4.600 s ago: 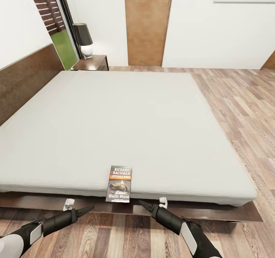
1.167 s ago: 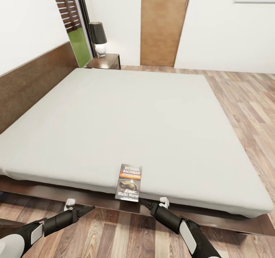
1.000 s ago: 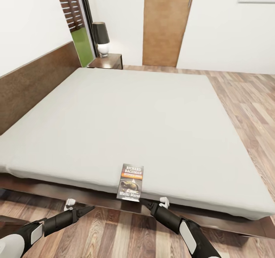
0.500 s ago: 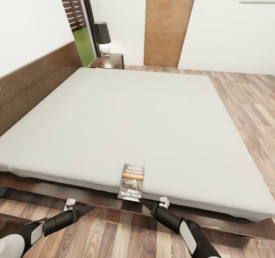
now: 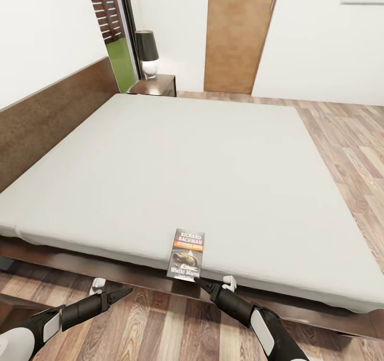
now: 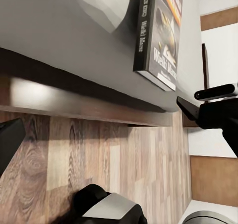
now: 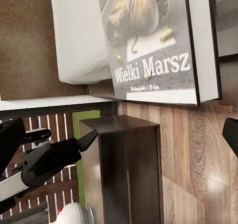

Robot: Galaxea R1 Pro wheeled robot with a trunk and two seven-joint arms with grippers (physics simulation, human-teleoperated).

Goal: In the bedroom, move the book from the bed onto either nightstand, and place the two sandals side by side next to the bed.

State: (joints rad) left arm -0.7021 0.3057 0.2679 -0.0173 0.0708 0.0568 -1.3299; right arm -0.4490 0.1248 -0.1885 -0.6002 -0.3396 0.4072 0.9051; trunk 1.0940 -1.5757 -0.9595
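Bed (image 5: 176,169) edge holds book (image 5: 186,254), seemingly overhanging.

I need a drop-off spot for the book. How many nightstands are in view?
1. The nightstand stands at the far corner of the bed, beside the headboard, with a lamp on it. A dark wooden piece in the right wrist view might be another; I cannot tell.

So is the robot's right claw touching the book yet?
Apart. In the left wrist view, a strip of mattress shows between the right gripper and the book, which overhangs the bed edge.
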